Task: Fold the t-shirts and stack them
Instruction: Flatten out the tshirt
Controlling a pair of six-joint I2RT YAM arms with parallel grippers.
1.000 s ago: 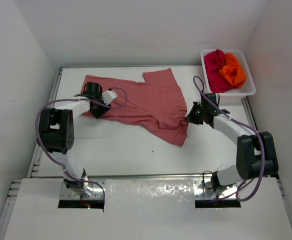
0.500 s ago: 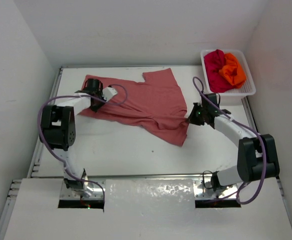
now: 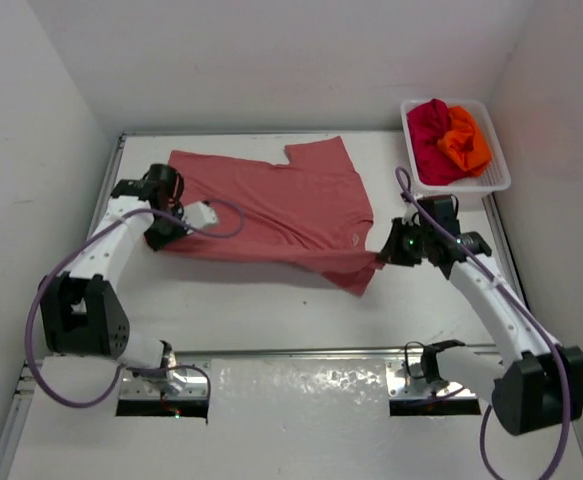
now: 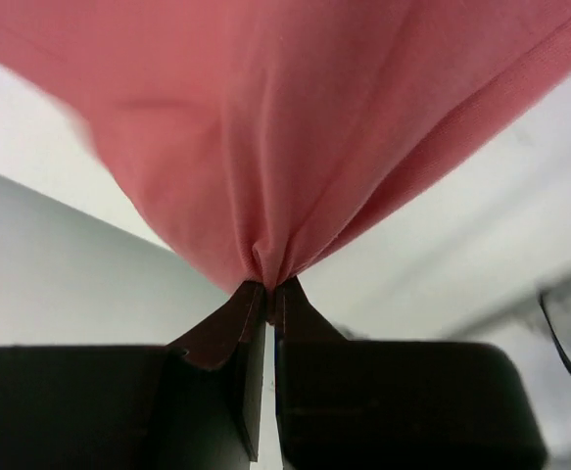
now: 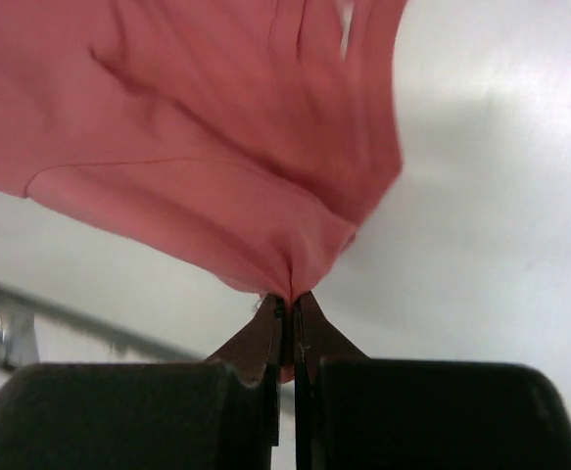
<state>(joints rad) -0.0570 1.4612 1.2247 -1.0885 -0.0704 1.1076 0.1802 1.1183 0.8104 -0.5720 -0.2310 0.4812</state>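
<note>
The salmon-pink t-shirt (image 3: 271,205) lies stretched across the back half of the table. My left gripper (image 3: 161,232) is shut on its left corner; in the left wrist view the cloth (image 4: 295,127) bunches into a pinch at the gripper (image 4: 268,287). My right gripper (image 3: 386,250) is shut on the shirt's right lower edge, and the right wrist view shows the fabric (image 5: 197,157) gathered into the closed gripper (image 5: 290,299). The crimson t-shirt (image 3: 429,135) and the orange t-shirt (image 3: 467,140) sit crumpled in the basket at the back right.
A white mesh basket (image 3: 494,180) stands at the back right corner, close to the right arm. White walls enclose the table on the left, back and right. Purple cables loop from both arms over the table.
The left gripper shut on the shirt's left corner and pulled it leftward. The right gripper moved right and nearer, drawing the shirt wider and flatter.
</note>
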